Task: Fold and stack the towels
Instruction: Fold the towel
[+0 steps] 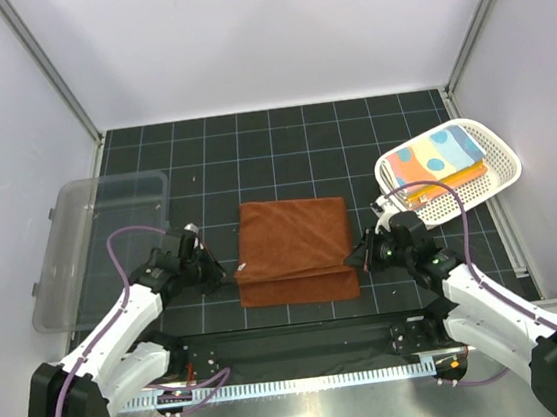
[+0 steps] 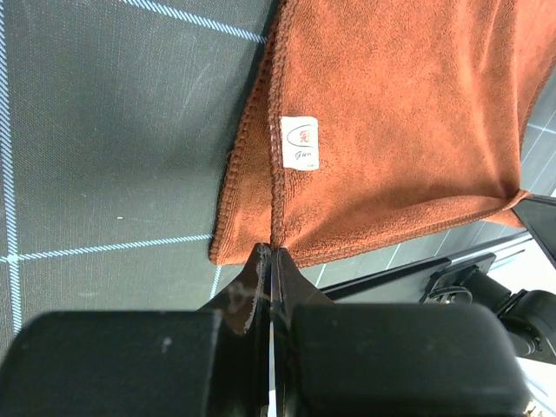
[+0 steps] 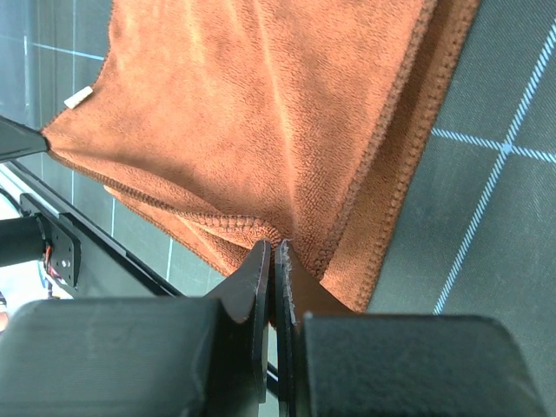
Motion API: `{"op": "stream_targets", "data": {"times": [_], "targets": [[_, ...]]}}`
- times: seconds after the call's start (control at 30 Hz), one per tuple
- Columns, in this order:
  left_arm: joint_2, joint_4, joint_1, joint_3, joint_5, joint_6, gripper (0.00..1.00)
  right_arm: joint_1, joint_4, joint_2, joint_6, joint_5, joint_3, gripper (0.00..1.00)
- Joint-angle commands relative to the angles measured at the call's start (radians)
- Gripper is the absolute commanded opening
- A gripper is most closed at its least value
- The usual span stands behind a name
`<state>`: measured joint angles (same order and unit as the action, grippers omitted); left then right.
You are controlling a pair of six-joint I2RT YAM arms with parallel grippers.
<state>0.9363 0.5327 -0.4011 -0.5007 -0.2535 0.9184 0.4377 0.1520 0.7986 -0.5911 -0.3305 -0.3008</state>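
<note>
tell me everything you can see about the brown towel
The towel is rust-brown, soft terry-like cloth with stitched hems and a small white label near one edge. It lies folded in layers, roughly rectangular, on the dark gridded table. The left tool and right tool each pinch a near corner, shut on it.

1. Table [image 1: 282, 148]: black mat, white grid lines.
2. Brown towel [image 1: 295, 250]: folded, roughly square, lying mid-table toward the near side. Layered edges show along its near side. Small white label [image 2: 300, 143] at its left edge.
3. Clear bin [image 1: 101, 244]: far left, well apart from the towel, overhanging the mat's left border.
4. White basket [image 1: 454, 206]: right of the towel, not touching it, set askew to the grid, reaching past the mat's right border.
</note>
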Motion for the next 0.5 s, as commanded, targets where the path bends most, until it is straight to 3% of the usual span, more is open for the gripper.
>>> {"op": "stream_targets", "data": {"times": [0.0, 0.23, 0.47], "targets": [[-0.002, -0.028, -0.005, 0.002, 0.030, 0.011, 0.00, 0.006, 0.006, -0.005, -0.024, 0.031, -0.024, 0.04], [-0.016, -0.072, -0.030, 0.076, 0.025, 0.043, 0.00, 0.006, 0.026, -0.110, -0.084, 0.050, 0.040, 0.21], [0.001, -0.103, -0.068, 0.099, 0.014, 0.062, 0.01, 0.006, 0.087, -0.131, -0.137, 0.068, 0.037, 0.29]]}}
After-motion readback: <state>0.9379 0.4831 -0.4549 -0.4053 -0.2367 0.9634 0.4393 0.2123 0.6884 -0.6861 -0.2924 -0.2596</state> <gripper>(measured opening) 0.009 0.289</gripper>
